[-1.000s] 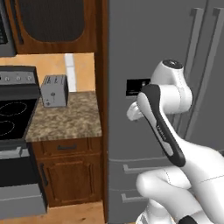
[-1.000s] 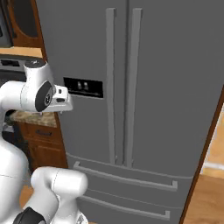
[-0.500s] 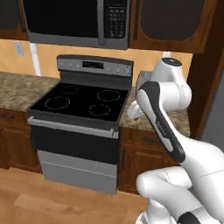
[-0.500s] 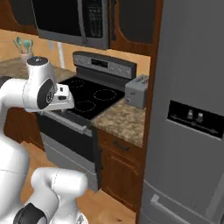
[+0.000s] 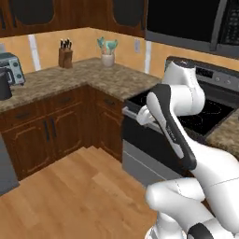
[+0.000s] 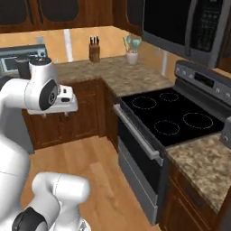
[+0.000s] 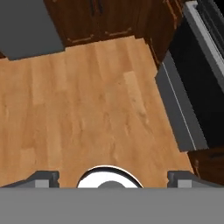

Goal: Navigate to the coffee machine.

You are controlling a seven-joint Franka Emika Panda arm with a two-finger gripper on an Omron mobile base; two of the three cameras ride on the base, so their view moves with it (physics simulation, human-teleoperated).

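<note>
Take the stove (image 6: 168,118) as your marker: one black cooktop with four burner rings, and one microwave (image 6: 180,21) hanging above it. The granite counter (image 6: 122,77) runs away from the stove's left side to the corner, then turns and runs on. At that corner, beyond the stove, stand one knife block (image 6: 94,49) and one white crock of utensils (image 6: 132,52). At the counter end farthest from the stove sits one silver appliance (image 5: 11,67). Just in front of it is one dark object (image 5: 4,85), cut by the edge of the left base view. That may be your coffee machine, but you cannot tell from so little. The gripper (image 7: 113,176) hangs over the wooden floor (image 7: 87,109) in front of the stove, pointing down. Its two fingertips (image 7: 43,177) stand wide apart with nothing between them.
</note>
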